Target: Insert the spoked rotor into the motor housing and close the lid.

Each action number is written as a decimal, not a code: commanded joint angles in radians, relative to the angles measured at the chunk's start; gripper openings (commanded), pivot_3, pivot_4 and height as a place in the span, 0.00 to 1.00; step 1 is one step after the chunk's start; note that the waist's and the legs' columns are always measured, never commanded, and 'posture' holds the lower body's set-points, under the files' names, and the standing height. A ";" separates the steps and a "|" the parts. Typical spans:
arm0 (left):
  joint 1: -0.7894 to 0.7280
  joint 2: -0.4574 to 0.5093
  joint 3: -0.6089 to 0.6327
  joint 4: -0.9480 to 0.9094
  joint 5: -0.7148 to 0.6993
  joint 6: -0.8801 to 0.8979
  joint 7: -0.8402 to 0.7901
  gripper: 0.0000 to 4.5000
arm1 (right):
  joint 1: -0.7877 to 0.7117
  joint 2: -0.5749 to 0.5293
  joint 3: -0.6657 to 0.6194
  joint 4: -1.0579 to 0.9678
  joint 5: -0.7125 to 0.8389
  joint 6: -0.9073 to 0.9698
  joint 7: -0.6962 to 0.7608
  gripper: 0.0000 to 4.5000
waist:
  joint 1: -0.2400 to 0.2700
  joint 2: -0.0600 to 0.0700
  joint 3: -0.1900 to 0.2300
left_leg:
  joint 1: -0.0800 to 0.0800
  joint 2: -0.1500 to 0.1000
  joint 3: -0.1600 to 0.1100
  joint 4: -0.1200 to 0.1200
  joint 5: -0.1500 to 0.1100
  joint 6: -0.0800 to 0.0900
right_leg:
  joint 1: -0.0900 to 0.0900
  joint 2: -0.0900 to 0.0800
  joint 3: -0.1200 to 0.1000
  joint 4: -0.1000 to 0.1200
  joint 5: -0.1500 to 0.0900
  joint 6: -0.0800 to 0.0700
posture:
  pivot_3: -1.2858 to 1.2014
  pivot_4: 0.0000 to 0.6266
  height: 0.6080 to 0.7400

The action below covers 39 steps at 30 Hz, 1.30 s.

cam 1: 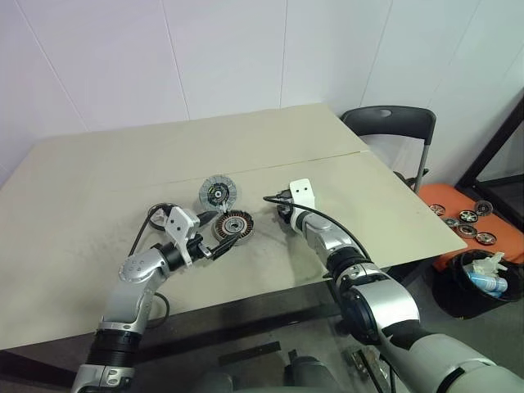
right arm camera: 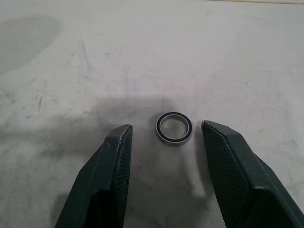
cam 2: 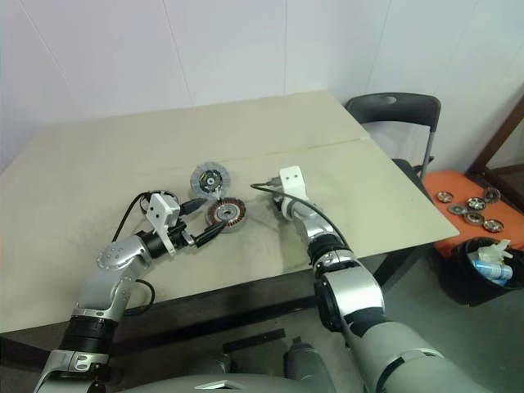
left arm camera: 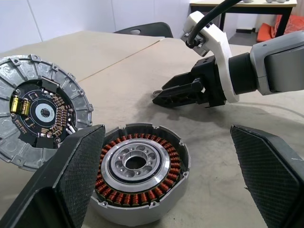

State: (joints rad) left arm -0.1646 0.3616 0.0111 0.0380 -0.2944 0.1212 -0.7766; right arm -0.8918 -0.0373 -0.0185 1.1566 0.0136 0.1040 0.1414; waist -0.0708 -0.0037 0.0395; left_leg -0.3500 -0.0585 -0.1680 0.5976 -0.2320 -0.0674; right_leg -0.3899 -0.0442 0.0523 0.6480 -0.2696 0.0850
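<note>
Right wrist view, small ring (right arm camera: 174,127) between parted right pincer (right arm camera: 166,137) fingers

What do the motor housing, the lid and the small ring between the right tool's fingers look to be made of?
Motor housing: grey matt metal wall, copper-coloured wire windings inside, a shiny machined silver hub at the centre. Lid: dull grey, cast-looking ribbed metal around a dark circuit board with small components. Small ring: bright metal with a dark edge, possibly a bearing.
</note>
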 commanded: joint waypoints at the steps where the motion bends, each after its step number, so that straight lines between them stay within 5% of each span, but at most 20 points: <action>1: -0.016 0.000 0.003 -0.020 -0.003 -0.022 0.005 1.00 | -0.054 0.013 -0.010 0.017 -0.003 -0.021 -0.004 0.53 | 0.000 0.000 0.000 | 0.000 0.000 0.000 0.000 0.000 0.000 | 0.000 0.000 0.000 0.000 0.000 0.000 | 0.52 0.00 1.00; 4: -0.013 0.001 0.005 -0.022 -0.003 -0.023 0.007 1.00 | -0.068 0.014 -0.013 0.033 -0.001 -0.028 -0.003 0.49 | 0.000 0.000 0.000 | -0.001 0.000 0.000 0.000 0.000 0.000 | -0.001 0.000 0.000 0.000 0.000 0.000 | 0.52 0.00 1.00; 10: -0.007 0.003 0.007 -0.031 -0.004 -0.023 0.014 1.00 | -0.081 0.018 -0.020 0.047 0.001 -0.035 0.003 0.15 | 0.001 0.000 0.000 | -0.002 0.000 0.000 0.000 0.000 0.000 | -0.002 0.000 0.000 0.000 0.000 0.000 | 0.52 0.00 1.00; 19: -0.003 0.012 0.014 -0.042 -0.007 -0.019 0.020 1.00 | -0.084 0.023 -0.031 0.041 0.009 -0.048 0.026 0.15 | 0.000 0.000 0.000 | -0.002 0.000 0.000 0.000 0.000 0.000 | -0.002 0.000 0.000 0.000 0.000 0.000 | 0.52 0.00 1.00; 28: 0.063 0.054 0.126 -0.100 -0.084 -0.002 0.022 1.00 | -0.091 0.030 0.007 -0.115 0.024 -0.147 0.324 0.15 | -0.002 0.001 0.001 | -0.003 0.000 0.000 -0.001 0.000 0.000 | -0.003 0.000 0.000 0.000 0.000 0.001 | 0.52 0.00 1.00; 33: 0.124 0.100 0.178 -0.132 -0.125 0.015 0.003 1.00 | -0.052 0.024 0.089 -0.285 0.027 -0.080 0.539 0.15 | 0.000 0.001 0.001 | -0.003 0.000 -0.001 -0.001 0.000 0.000 | -0.004 0.000 0.000 0.000 0.000 0.000 | 0.52 0.00 1.00; 39: 0.126 0.115 0.183 -0.121 -0.125 0.012 0.006 1.00 | -0.049 0.009 0.169 -0.375 -0.011 0.065 0.611 0.15 | 0.003 0.001 0.001 | -0.004 0.000 -0.001 -0.001 0.000 0.000 | -0.003 -0.001 -0.001 0.000 0.000 -0.001 | 0.52 0.00 1.00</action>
State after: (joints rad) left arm -0.0238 0.4681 0.1798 -0.0542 -0.4052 0.1414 -0.7674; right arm -0.9296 -0.0211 0.1384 0.8293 0.0095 0.1352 0.7399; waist -0.0675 -0.0025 0.0403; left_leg -0.3536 -0.0587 -0.1690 0.5968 -0.2320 -0.0675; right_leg -0.3935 -0.0452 0.0517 0.6477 -0.2704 0.0837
